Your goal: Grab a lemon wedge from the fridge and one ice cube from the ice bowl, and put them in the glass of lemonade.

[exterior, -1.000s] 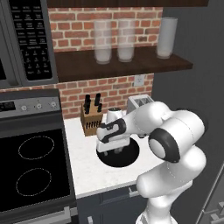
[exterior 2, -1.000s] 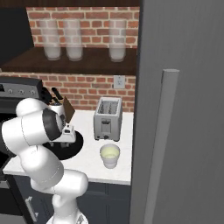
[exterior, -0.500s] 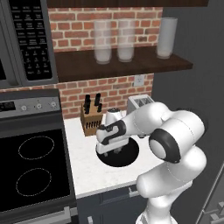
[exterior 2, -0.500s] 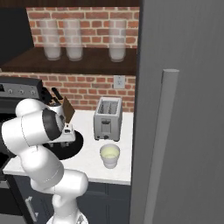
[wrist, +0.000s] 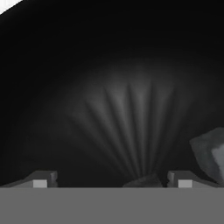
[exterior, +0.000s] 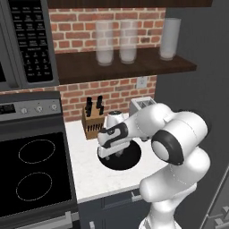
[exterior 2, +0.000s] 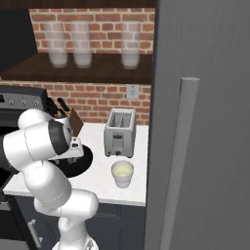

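Black ice bowl under my pincer, jaws spread wide and holding nothing.

From the left base view I see the pincer (exterior: 115,155) low over the ice bowl (exterior: 127,162), with a knife block (exterior: 91,124) just behind it and the toaster (exterior: 142,106) behind my arm. From the right base view my arm hides only part of the hand; the glass of lemonade (exterior 2: 122,173) stands well apart from the bowl (exterior 2: 83,163), before the toaster (exterior 2: 120,132), beside the shut fridge (exterior 2: 205,122). From the hand view, an ice cube (wrist: 210,154) sits just past one fingertip (wrist: 186,179), another cube (wrist: 144,181) between them.
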